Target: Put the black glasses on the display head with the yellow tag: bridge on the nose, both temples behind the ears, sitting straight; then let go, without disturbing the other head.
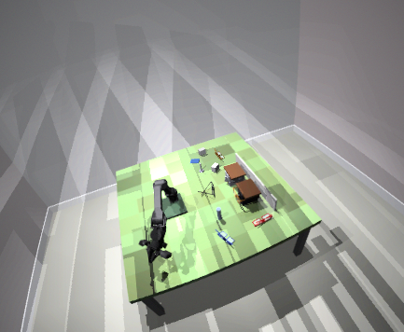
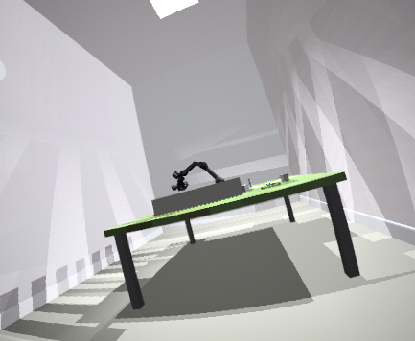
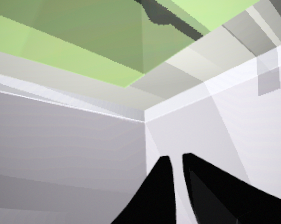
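Jaws (image 1: 151,255) (image 2: 176,186) of the one black six-joint arm (image 1: 158,200) (image 2: 199,165) are closed nearly tip to tip with nothing between them, above the lower-left part of the green patchwork desk (image 1: 132,261) (image 2: 311,182) (image 3: 66,45) in the top view. One pair of thin black glasses (image 1: 207,190) lies near the desk's middle, well apart from the jaws and off both heads. Three other pairs are there: one with blue frames (image 1: 224,237) at lower centre, one with red frames (image 1: 262,219) at lower right, and one orange-brown (image 1: 219,155) at the top. Two flat brown square tops (image 1: 234,171) (image 1: 248,188) stand right of the middle, beside one long grey upright panel (image 1: 266,188) (image 2: 197,196); what is beneath them, and any yellow tag, is too small to tell. Two small pale grey blocks (image 1: 202,151) (image 1: 215,167), one flat blue rectangle (image 1: 195,160) and one upright blue-grey cylinder (image 1: 218,213) complete the count of plainly visible pieces.
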Available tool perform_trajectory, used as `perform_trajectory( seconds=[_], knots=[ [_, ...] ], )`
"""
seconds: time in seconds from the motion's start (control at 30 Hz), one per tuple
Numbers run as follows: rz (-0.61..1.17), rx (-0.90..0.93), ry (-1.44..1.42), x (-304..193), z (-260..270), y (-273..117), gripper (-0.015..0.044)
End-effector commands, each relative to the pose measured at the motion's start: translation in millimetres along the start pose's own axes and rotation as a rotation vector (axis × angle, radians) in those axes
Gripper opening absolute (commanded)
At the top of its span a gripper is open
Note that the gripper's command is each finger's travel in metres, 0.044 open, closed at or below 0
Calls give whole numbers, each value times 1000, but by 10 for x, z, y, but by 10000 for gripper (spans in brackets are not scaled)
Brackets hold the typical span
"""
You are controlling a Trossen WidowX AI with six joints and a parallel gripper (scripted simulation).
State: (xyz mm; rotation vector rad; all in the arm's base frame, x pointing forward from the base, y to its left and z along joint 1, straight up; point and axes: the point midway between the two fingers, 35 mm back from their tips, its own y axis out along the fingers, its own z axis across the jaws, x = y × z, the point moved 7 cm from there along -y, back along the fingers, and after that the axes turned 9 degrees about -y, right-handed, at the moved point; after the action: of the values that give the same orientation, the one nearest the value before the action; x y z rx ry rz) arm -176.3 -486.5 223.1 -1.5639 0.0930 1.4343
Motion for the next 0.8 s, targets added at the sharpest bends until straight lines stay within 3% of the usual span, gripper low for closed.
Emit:
perform_trajectory(
  seconds=[0.0,0.43,0.77],
  knots=[
    [-18,-109,-13,114,-494,-286,0],
    [-121,-462,-101,800,-1931,-1632,0],
    [-252,-700,-205,1621,-2548,-2944,0]
  ],
)
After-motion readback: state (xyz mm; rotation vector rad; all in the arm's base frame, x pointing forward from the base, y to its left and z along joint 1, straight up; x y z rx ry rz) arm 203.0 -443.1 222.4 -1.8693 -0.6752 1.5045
